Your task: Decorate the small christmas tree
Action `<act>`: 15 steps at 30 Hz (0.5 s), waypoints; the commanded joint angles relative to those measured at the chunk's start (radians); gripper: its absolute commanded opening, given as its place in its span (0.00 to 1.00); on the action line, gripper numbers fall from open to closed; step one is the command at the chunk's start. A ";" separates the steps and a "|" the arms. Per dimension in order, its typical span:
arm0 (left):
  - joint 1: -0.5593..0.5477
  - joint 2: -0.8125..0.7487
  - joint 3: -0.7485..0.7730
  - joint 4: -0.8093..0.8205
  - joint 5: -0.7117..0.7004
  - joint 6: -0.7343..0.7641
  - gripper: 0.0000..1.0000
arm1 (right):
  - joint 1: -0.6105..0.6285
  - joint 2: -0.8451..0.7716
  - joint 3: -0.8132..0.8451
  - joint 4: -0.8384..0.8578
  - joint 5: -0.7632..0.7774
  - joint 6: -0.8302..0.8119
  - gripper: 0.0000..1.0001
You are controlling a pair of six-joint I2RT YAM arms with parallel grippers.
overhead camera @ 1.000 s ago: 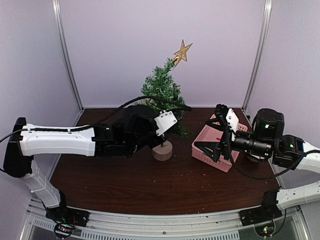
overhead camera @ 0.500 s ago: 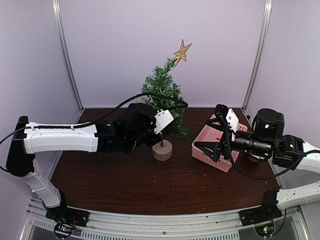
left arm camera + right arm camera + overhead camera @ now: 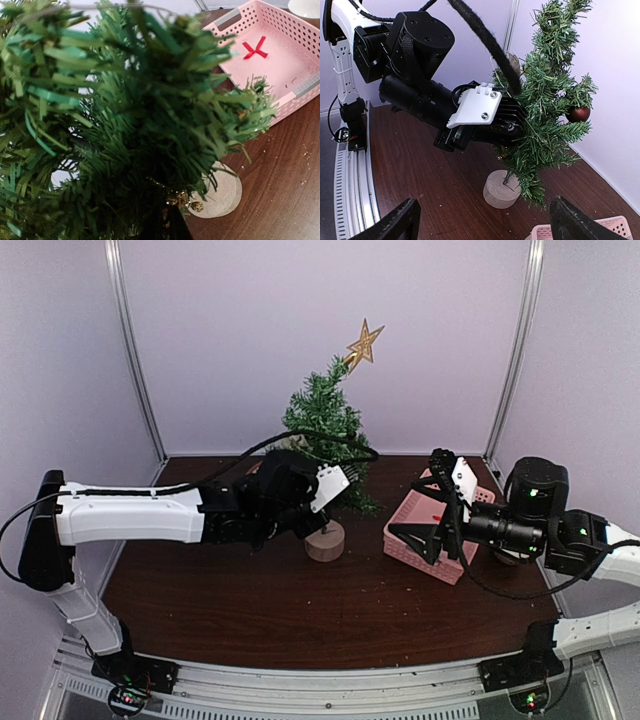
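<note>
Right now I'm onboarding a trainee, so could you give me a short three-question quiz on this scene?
1. True or false: a gold glitter star tops the small dark green bristly christmas tree.
2. What lies in the pink plastic mesh basket? A) a red ribbon bow B) a silver bell C) a candy cane
3. Fill in: the right arm's fingers stand ____ (open or shut).
Key: 1 true; 2 A; 3 open.

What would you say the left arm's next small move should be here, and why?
Probably easing the left hand slightly deeper to seat the small gold beads on a low branch. It is buried among the lower needles of the small christmas tree, and the beads sit right at its tip, though its grip is hidden.
</note>
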 commanded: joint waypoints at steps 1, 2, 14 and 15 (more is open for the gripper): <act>0.010 -0.009 0.041 -0.006 0.014 -0.023 0.11 | -0.004 -0.007 -0.008 0.006 0.008 0.008 0.93; 0.010 -0.015 0.043 -0.009 0.018 -0.023 0.13 | -0.004 -0.008 -0.008 0.004 0.008 0.006 0.92; -0.010 -0.141 0.005 -0.057 0.116 -0.056 0.36 | -0.004 -0.007 -0.002 0.002 0.005 0.009 0.93; -0.016 -0.153 -0.007 -0.057 0.119 -0.056 0.36 | -0.004 -0.008 -0.003 0.001 0.004 0.010 0.93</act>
